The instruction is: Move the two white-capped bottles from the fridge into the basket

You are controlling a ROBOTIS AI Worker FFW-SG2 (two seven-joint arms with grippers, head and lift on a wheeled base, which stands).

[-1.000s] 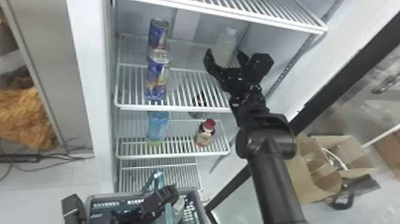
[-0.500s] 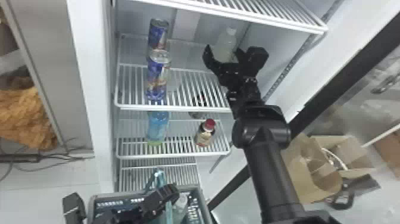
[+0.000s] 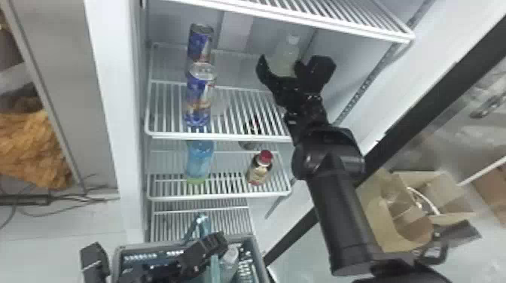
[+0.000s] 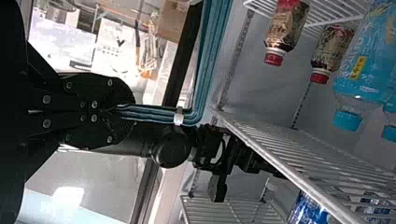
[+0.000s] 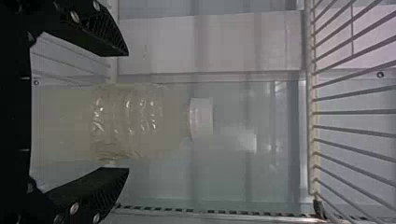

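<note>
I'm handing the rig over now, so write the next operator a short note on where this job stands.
Left gripper: shut on the basket's blue handle.
Right gripper: open, fingers either side of the white-capped bottle in the fridge, not closed on it.
Basket: below the shelves, at the fridge front, with a pale-capped bottle inside.
Done: apparently one of the two bottles.
Left: grip the bottle in the fridge, bring it out and put it in the basket.
</note>
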